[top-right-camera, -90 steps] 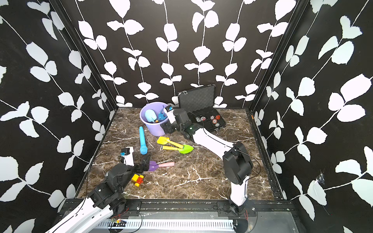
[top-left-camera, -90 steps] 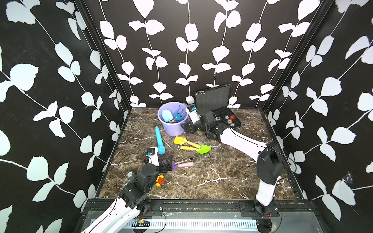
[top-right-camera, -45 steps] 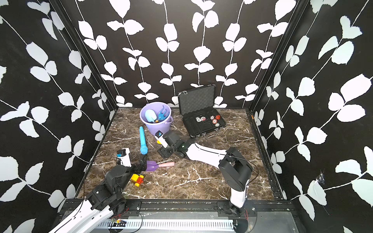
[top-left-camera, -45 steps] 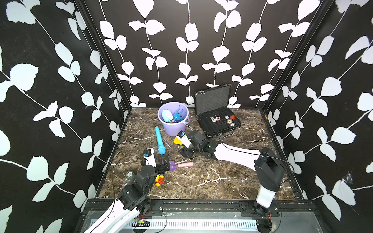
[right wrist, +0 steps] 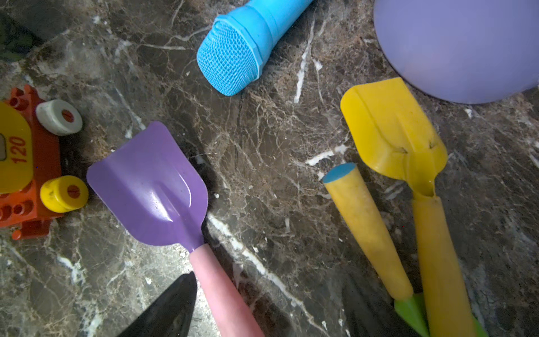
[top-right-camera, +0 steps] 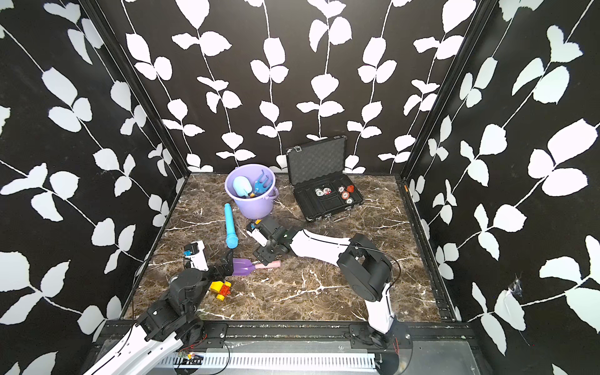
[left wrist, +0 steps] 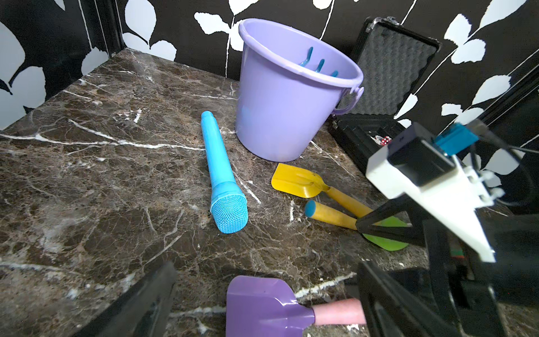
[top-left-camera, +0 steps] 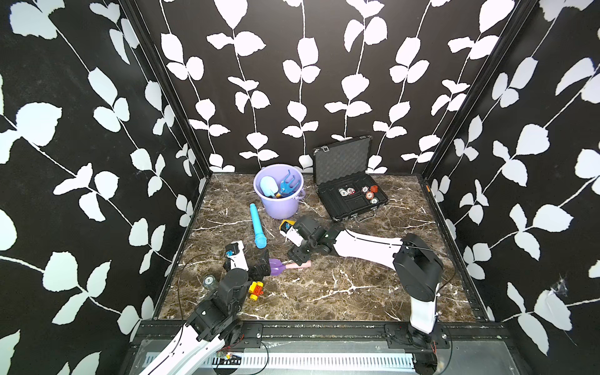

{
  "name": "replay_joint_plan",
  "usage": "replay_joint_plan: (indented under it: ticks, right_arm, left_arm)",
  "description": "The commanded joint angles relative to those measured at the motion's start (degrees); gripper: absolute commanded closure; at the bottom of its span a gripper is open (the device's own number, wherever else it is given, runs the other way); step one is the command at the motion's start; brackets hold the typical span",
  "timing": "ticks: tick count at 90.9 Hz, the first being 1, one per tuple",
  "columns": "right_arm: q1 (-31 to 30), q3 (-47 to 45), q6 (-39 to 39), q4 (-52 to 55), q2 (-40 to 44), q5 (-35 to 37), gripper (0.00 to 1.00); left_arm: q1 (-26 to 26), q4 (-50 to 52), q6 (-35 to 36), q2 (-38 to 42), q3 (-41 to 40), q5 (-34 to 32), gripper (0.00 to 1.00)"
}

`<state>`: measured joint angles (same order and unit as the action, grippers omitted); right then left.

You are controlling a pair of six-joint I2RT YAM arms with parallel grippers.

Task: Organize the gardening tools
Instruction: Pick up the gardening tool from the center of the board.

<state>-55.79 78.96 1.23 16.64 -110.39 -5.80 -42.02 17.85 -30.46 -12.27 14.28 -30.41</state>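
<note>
A purple spade (top-left-camera: 277,267) with a pink handle (right wrist: 224,291) lies flat at the front left of the marble floor. My right gripper (right wrist: 262,315) is open, its fingers either side of the pink handle without closing on it. My left gripper (left wrist: 268,306) is open too, with the purple blade (left wrist: 262,306) below and just ahead of its fingers. A yellow spade (left wrist: 297,181) and a green trowel (left wrist: 385,243) with a yellow handle lie side by side beneath the right arm, mostly hidden in both top views. A pale blue scoop (top-left-camera: 268,186) and a blue fork (top-left-camera: 289,185) stand in the purple bucket (top-left-camera: 279,207).
A blue toy microphone (top-left-camera: 258,225) lies left of the bucket. A yellow-and-red toy car (top-left-camera: 256,289) sits by the left arm. An open black case (top-left-camera: 350,191) with small round pieces stands at the back right. Black leaf-patterned walls close in three sides.
My right arm has swung from beside the bucket forward and down to the purple spade's pink handle. The left arm has barely moved.
</note>
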Motion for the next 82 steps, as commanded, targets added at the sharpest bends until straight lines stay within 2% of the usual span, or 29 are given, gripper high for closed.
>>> replay_joint_plan:
  ticks: [1,82]
  right_arm:
    - [-0.3,1.6,-1.0,3.1,-1.4,0.4,0.19]
    - [-1.7,3.0,-2.9,10.0,-5.1,-2.4,0.27]
  left_arm:
    - [-0.1,0.8,-0.1,0.4,-0.3,-1.2,0.01]
    - [-0.2,0.3,-0.5,-1.0,-0.4,-0.9,0.01]
